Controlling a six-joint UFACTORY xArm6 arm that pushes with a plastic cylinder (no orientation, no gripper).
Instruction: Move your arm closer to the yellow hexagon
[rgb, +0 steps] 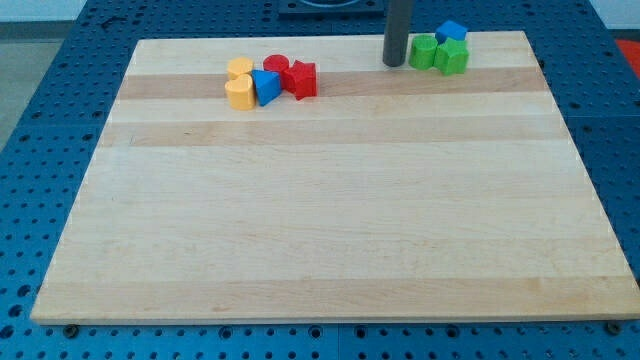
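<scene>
Board: pale wooden board (330, 220) of joined planks, lying on a blue perforated table top (40, 120); landmark for all places below.
Rod: straight dark rod (398, 25) coming down from the view's top, over the board's top edge, right of its middle.
Tip: my tip (394, 64) resting on the board near its top edge, just beside the left face of the green pair, well apart from the left cluster.
Jaws: none on this arm, only the plain rod end; nothing clamped.
Yellow hexagon: yellow hexagon-like block (239, 69) near the board's top edge, left of its middle, at the upper left of the left cluster; far to the left of my tip.
Second yellow: yellow rounded block (239, 92), touching the hexagon from below; exact shape hard to tell.
Blue left: blue triangular block (267, 87), touching the lower yellow block's right side.
Red pair: red round block (276, 66) and red star-like block (301, 79), at the right end of the left cluster.
Green pair: two green blocks (423, 50) (452, 56) side by side, near the board's top right.
Blue right: blue block (451, 32) just behind the green pair, at the board's top edge.
</scene>
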